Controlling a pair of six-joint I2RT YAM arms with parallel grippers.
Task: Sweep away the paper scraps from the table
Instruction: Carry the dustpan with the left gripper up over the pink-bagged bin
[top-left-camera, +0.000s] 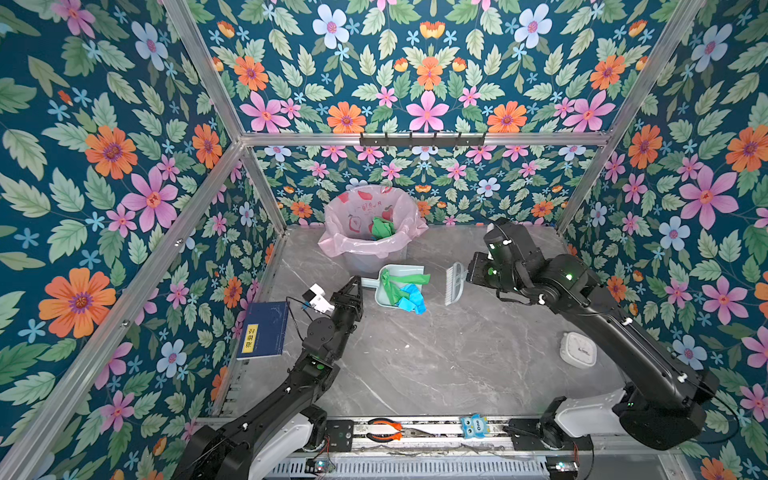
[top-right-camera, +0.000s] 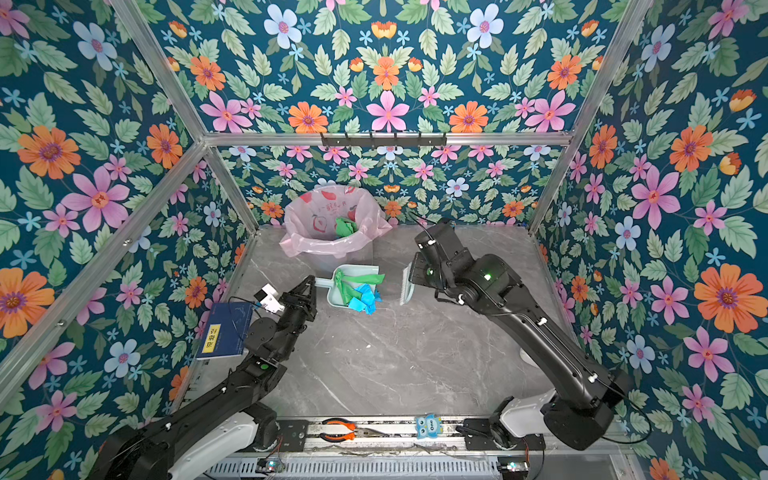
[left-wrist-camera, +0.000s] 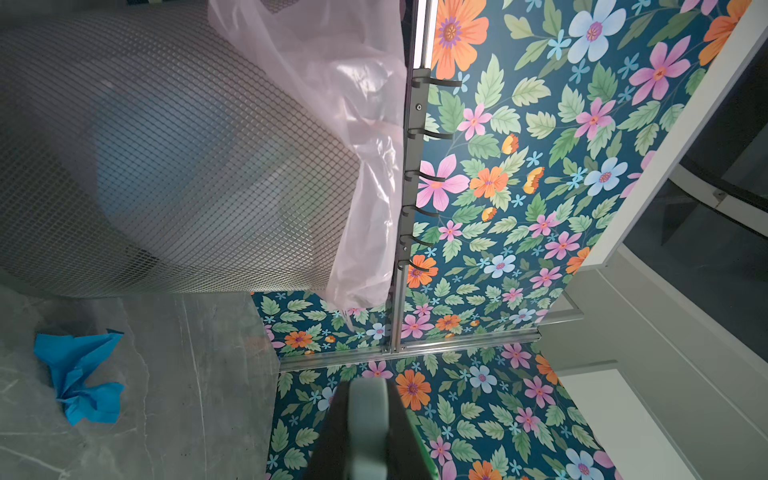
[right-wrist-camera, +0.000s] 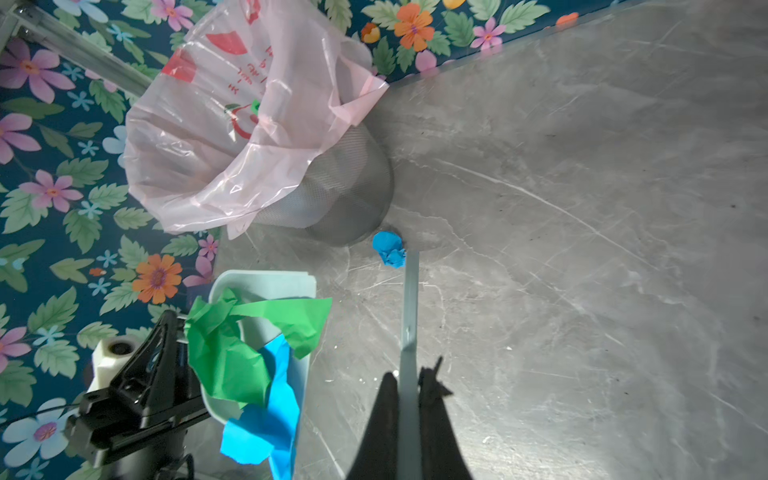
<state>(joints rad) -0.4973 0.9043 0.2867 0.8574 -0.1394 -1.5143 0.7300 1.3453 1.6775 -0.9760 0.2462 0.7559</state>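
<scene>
A pale green dustpan (top-left-camera: 384, 291) is held above the grey table (top-left-camera: 415, 365) in front of the bin. It holds a crumpled green paper scrap (right-wrist-camera: 232, 353) and a blue scrap (right-wrist-camera: 270, 415) that hangs over its lip. My left gripper (top-left-camera: 355, 286) is shut on the dustpan's handle (left-wrist-camera: 368, 415). To the right of the pan, my right gripper (top-left-camera: 467, 272) is shut on a small pale brush (top-left-camera: 455, 284), held upright with its bristles down. A smaller blue scrap (right-wrist-camera: 389, 248) lies on the table by the bin's base, just beyond the brush tip.
A mesh bin (top-left-camera: 370, 257) lined with a pink bag stands at the back, with a green scrap inside. A blue book (top-left-camera: 264, 330) lies at the left edge and a white clock-like object (top-left-camera: 577, 350) at the right. Pliers (top-left-camera: 384, 429) and an owl figure (top-left-camera: 473, 426) sit on the front rail.
</scene>
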